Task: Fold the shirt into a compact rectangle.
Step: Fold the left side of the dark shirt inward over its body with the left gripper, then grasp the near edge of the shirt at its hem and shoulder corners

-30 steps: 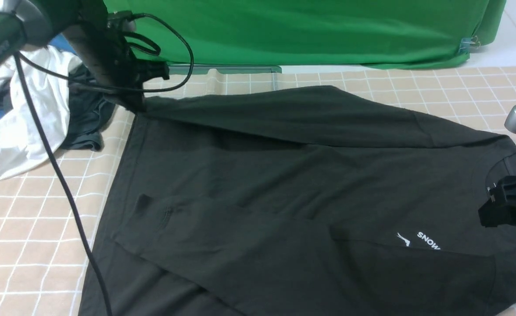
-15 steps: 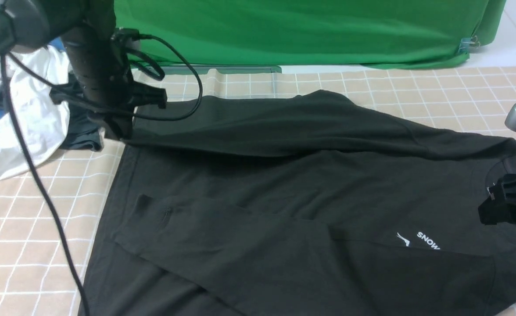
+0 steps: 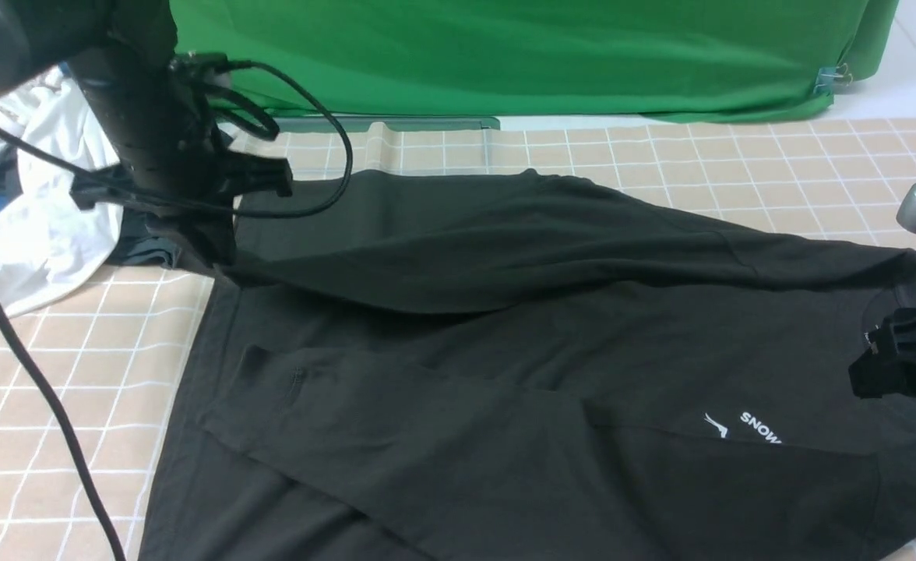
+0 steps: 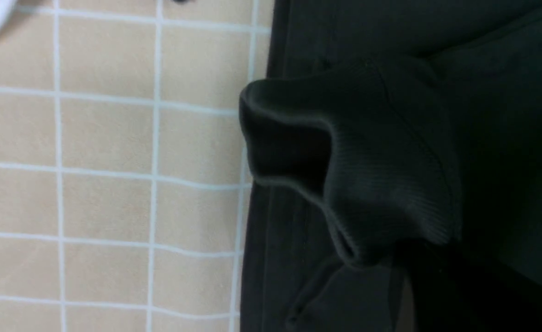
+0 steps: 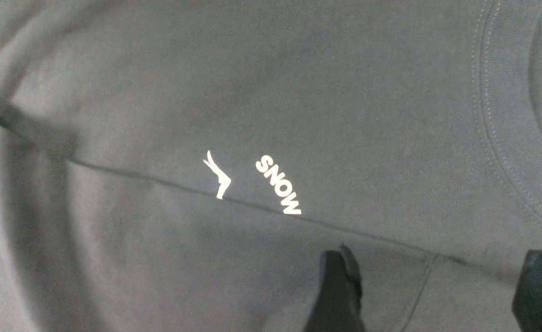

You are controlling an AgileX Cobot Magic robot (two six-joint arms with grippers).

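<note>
The soft, limp shirt (image 3: 505,351) lies spread on the tabletop (image 3: 53,405), with the left claw (image 3: 220,261) closed on its ribbed cuff, probably a sound hold, and the right claw (image 3: 886,365) wide open, empty, above its collar.

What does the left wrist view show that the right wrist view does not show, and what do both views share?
Only the left wrist view shows the checked tablecloth and a ribbed sleeve cuff, bunched up above the fabric under it. Only the right wrist view shows the white SNOW print, the collar and the open right gripper. Both views show the black shirt.
</note>
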